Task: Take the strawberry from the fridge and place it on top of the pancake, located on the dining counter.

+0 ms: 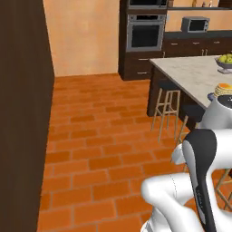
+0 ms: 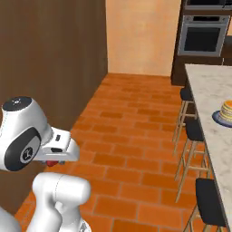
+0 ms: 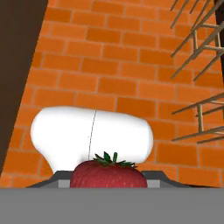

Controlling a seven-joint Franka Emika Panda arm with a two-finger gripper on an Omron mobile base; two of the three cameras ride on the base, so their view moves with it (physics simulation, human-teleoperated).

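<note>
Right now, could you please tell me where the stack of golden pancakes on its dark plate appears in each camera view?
Left base view: pancake stack at the right edge, on the beige marbled dining counter.
Right base view: right edge, mid-height, on that counter.
Hand view: not in it.
Shared landmark: the steel wall oven.

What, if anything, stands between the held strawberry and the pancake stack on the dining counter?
The gripper holds the strawberry low over the brick floor. Between it and the pancake on the dining counter stands a row of dark-seated stools along the counter's near edge. Nothing covers the pancake itself.
</note>
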